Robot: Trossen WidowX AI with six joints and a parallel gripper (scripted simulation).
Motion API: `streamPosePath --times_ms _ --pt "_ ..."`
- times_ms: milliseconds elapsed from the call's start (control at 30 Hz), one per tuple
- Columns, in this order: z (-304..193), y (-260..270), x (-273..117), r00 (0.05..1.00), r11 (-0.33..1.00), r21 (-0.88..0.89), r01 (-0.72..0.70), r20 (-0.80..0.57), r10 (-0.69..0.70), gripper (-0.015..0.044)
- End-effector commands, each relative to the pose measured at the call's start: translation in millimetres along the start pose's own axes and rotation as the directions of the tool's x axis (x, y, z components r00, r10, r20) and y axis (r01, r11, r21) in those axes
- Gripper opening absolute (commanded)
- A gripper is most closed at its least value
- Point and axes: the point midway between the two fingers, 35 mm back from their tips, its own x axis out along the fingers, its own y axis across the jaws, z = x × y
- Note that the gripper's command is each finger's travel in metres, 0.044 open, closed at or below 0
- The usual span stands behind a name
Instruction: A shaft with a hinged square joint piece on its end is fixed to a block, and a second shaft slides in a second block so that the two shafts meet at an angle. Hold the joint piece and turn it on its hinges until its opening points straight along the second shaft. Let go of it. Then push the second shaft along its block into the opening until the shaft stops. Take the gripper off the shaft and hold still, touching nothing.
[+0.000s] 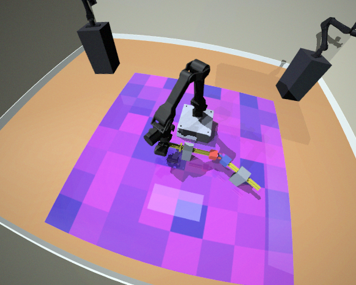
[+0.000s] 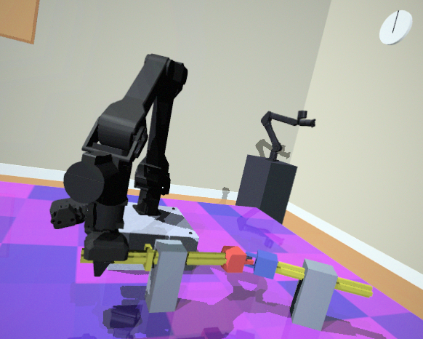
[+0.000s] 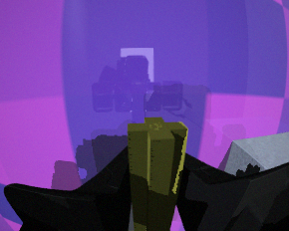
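Labels or writing: none legible on blocks (image 1: 187, 151) (image 2: 166, 276) or shafts (image 1: 205, 151) (image 2: 206, 258).

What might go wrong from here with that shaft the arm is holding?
The claw is shut on the sliding shaft. Pushing on could strain the red joint piece, which the shaft already meets. Opening with any sideways pull might drag the shaft back or tilt it in its block.

Two dark pedestals (image 1: 98, 49) (image 1: 306, 73) (image 2: 252, 182), each bearing a small black arm (image 1: 89, 13) (image 1: 325, 37) (image 2: 269, 131), beyond the checkered surface's (image 1: 122, 214) (image 2: 36, 298) (image 3: 30, 50) far corners, one round white wall clock (image 2: 390, 29), one orange wall panel (image 2: 16, 18)
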Motion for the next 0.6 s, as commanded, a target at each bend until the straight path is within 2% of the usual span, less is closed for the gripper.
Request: streamPosePath --times_ms 0,567 --pt "-7.2 0.3 1.7 1.0 1.0 0.001 0.0 0.002 0.0 0.0" --pt "-10.9 0.0 0.2 1.0 1.0 0.001 0.001 0.0 -0.001 0.0"
